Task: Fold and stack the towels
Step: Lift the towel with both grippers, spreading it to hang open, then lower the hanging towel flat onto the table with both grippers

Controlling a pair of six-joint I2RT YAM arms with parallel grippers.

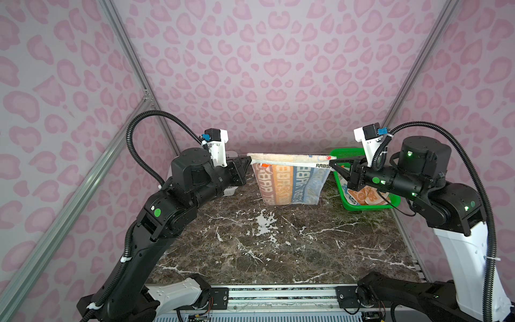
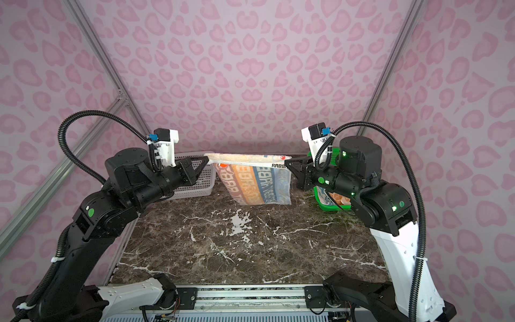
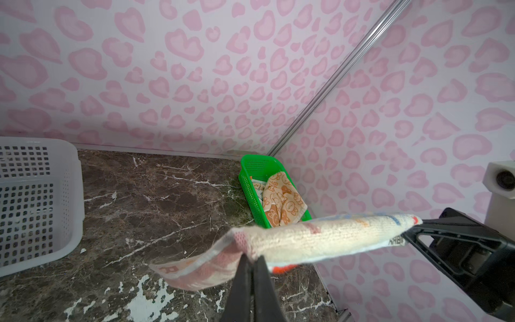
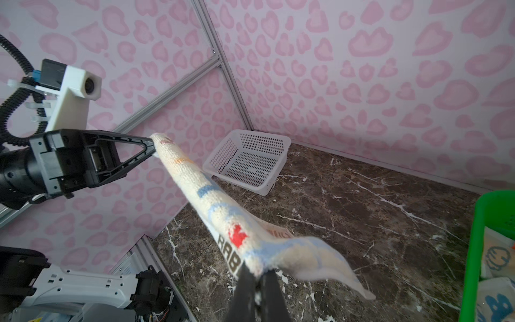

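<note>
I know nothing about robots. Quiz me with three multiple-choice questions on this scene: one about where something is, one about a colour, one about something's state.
1. Where is the orange towel? A) in the green basket B) in a drawer C) on the floor
2. What colour is the perforated basket beyond the left arm? A) red B) white C) black
3. How is the cream towel? A) folded flat B) crumpled in a basket C) hanging, pinched by the shut jaws of both arms
Answers: 1 A, it lies inside the green walls; 2 B, its plastic is plainly white; 3 C, each arm grips a top corner.
</note>
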